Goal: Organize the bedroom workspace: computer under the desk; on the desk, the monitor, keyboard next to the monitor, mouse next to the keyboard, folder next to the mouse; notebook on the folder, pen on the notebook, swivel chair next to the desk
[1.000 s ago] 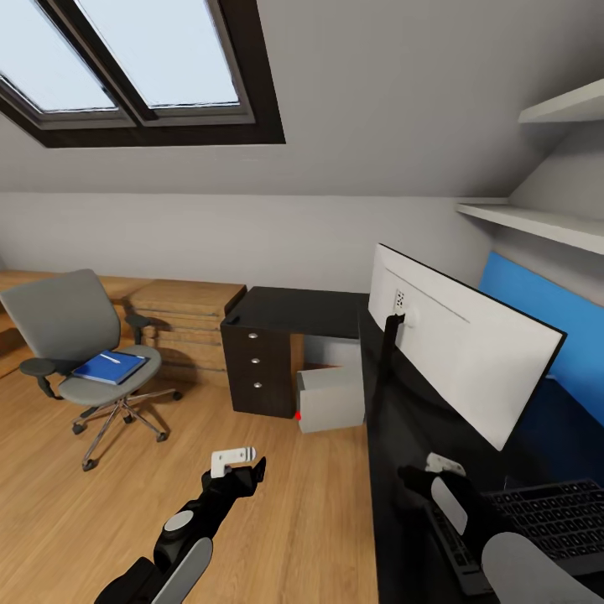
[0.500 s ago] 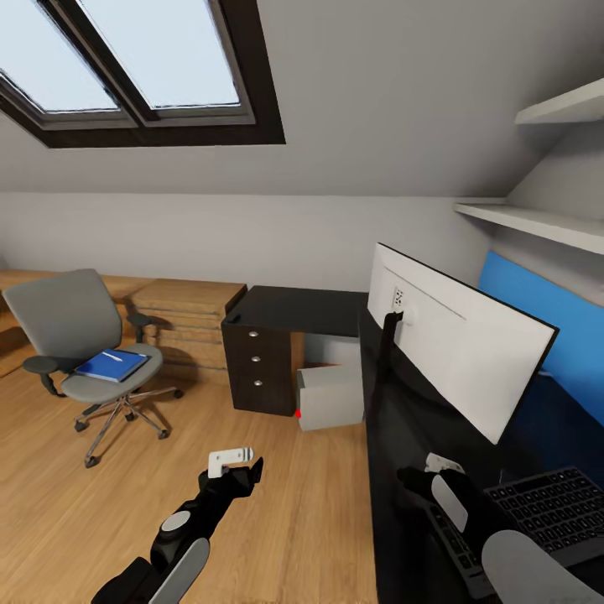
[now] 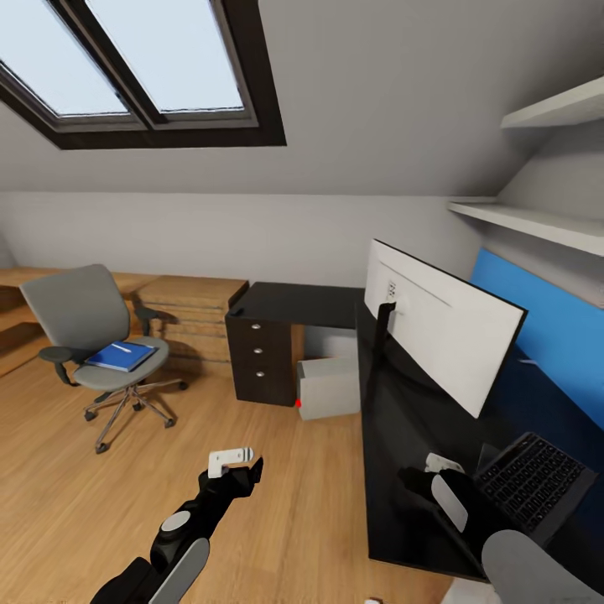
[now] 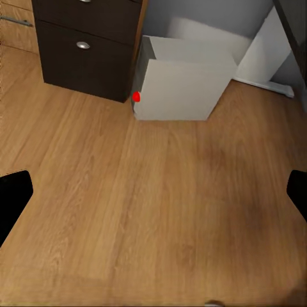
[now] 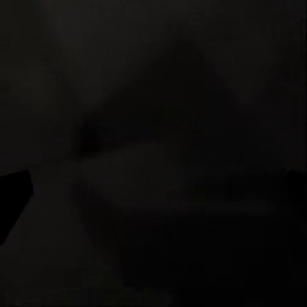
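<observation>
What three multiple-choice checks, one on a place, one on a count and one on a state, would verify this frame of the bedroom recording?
1. Where does the folder lie?
A. on the seat of the swivel chair
B. on the desk
C. on the floor

2. How many round silver knobs show on the drawer unit in the head view?
A. one
B. three
C. five

3. How does the left gripper stand?
A. shut on the mouse
B. shut on the folder
C. open, holding nothing

Answers:
1. A: the blue folder rests on the grey seat, a thin white pen on top of it.
2. B: three knobs sit one above another on the dark front.
3. C: in the left wrist view the fingertips lie far apart over bare wooden floor, facing the computer.
</observation>
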Controlling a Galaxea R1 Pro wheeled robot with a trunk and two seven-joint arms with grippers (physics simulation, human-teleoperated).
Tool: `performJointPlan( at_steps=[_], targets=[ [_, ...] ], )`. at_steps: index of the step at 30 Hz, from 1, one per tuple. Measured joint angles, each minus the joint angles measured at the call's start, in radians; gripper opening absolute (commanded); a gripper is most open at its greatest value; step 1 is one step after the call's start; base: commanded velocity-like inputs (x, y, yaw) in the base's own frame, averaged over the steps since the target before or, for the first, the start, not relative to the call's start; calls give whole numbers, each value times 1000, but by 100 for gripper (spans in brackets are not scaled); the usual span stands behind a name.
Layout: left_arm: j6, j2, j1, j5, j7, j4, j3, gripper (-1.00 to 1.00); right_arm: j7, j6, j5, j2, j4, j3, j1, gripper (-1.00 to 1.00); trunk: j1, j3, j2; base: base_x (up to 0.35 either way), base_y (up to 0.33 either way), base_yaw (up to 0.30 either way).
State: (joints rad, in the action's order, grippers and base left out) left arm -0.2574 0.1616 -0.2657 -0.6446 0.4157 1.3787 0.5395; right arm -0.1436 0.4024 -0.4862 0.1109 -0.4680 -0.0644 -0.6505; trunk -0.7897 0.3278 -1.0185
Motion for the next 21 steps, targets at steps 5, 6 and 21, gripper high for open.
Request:
performJointPlan(
  at_steps=[5,6,21],
  targets=[
    [-1,1,0,-2,0,0,-1,100,0,0,-2,0,0,0,0,100,0,0,0,-310,-95,0],
    [-1,1,0,-3,0,0,-1,100,0,0,-2,0,0,0,0,100,0,0,0,-293,-184,0],
    [-1,2,0,-3,0,-15,-1,100,-1,0,-5,1,-1,0,0,100,0,0,0,-181,-260,0]
  ],
)
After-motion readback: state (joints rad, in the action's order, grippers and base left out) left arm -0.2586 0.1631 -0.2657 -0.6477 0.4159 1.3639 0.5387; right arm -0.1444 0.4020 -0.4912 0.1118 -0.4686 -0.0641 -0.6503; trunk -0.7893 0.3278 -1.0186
